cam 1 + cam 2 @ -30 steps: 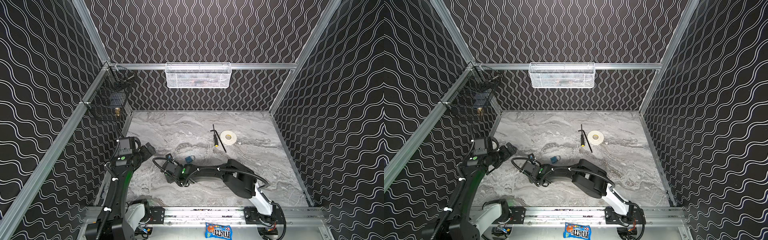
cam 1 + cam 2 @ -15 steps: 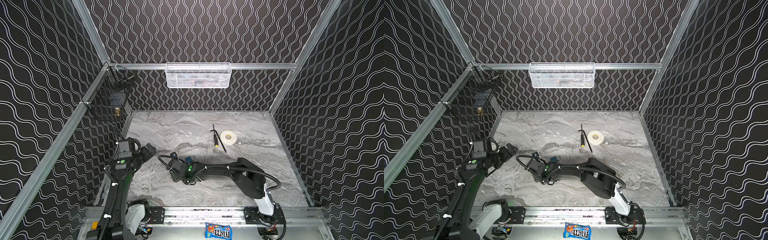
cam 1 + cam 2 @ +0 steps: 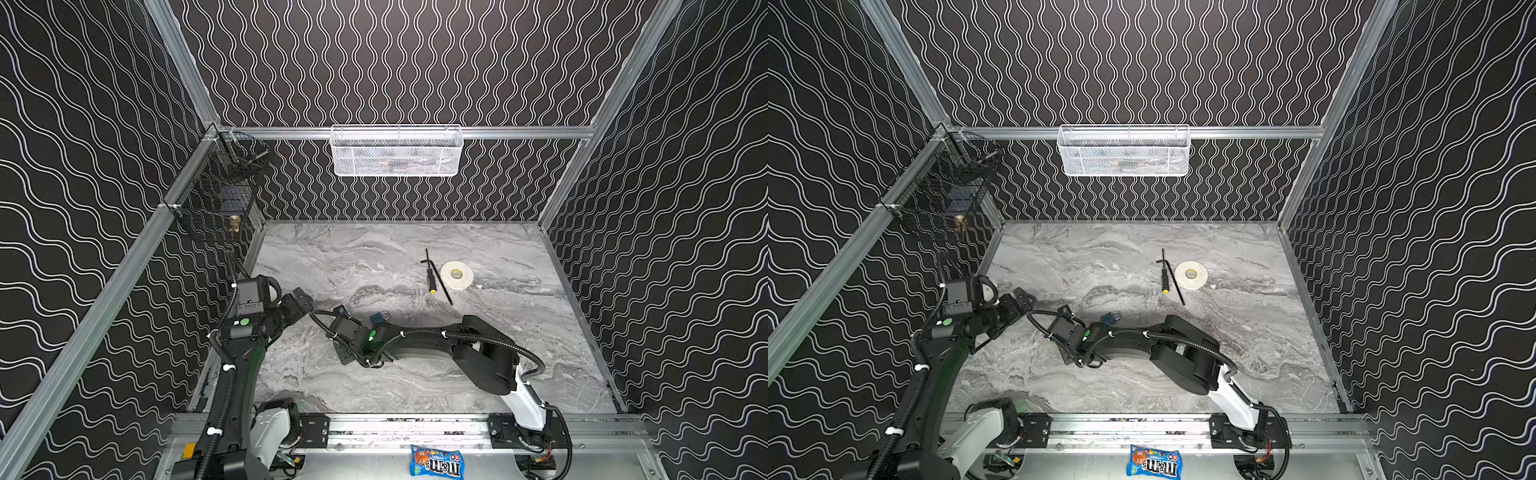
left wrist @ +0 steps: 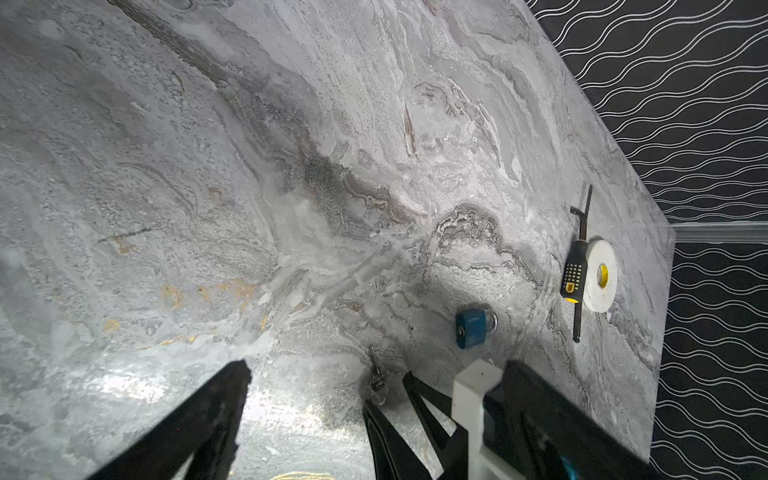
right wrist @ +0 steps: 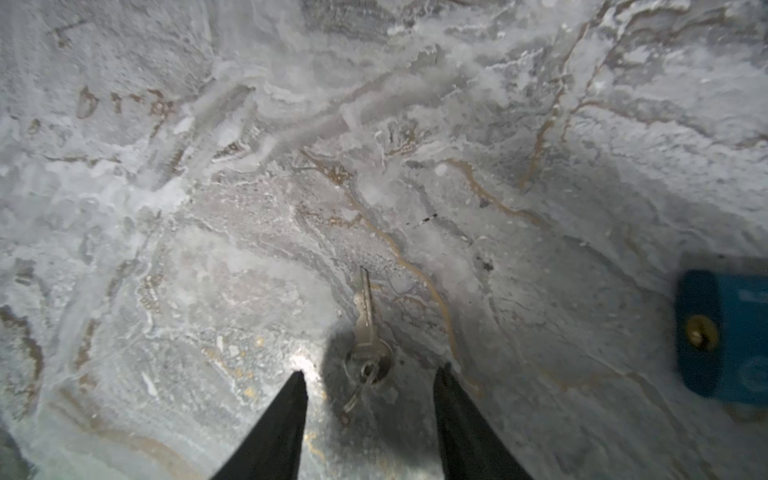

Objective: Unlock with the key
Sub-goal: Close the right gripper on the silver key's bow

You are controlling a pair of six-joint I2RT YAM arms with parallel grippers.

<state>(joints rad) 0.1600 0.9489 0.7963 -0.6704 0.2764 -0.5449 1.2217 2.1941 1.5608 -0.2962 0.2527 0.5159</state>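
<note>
Both jaws of the right gripper [image 5: 370, 371] stand apart astride the bow of the key [image 5: 365, 328], which lies flat on the table [image 5: 166, 208], blade pointing straight ahead of them; padlock [image 5: 723, 332] lies near, off to one side. Left gripper [image 3: 301, 297] wide, empty, farther off

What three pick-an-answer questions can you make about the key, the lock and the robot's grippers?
1. Where is the key? A) in a drawer B) on the table at the right gripper's tips C) under a cup
2. What colour is the padlock? A) red B) gold C) blue
3. How is the left gripper? A) open, empty B) shut on the key C) shut on the padlock
Answers: B, it lies on the table between the tips; C, its body is blue; A, its fingers stand wide apart, gripping nothing.
</note>
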